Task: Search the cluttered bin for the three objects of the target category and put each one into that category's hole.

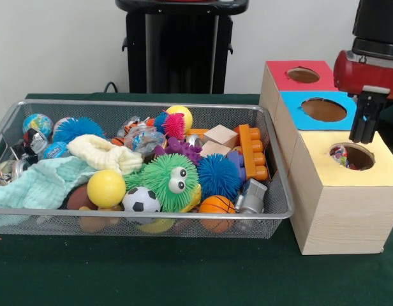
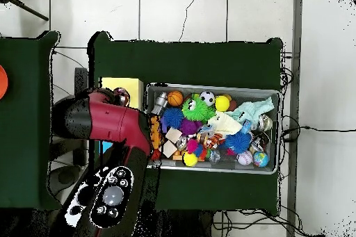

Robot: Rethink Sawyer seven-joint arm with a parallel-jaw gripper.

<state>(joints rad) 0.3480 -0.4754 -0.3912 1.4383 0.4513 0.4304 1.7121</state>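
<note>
The wire mesh bin (image 1: 139, 215) is full of toys; it also shows in the overhead view (image 2: 208, 86). My gripper (image 1: 365, 137) hangs just above the round hole (image 1: 353, 156) in the yellow panel of the nearest wooden box (image 1: 349, 204). A clear plastic packet with colourful contents lies inside that hole, below the gripper and apart from it. In the bin, a patterned white piece (image 1: 138, 132) lies at the back middle; I cannot tell if it is cloth. In the overhead view my arm (image 2: 111, 119) hides the gripper and most of the boxes.
A mint green cloth (image 1: 43, 182) and a cream fluffy cloth (image 1: 104, 154) lie at the bin's left. Spiky balls, a yellow ball (image 1: 106, 188), a small football (image 1: 141, 201), wooden blocks and an orange brick (image 1: 254, 150) fill the bin. Blue-panelled (image 1: 321, 111) and red-panelled (image 1: 298, 75) boxes stand behind the yellow one.
</note>
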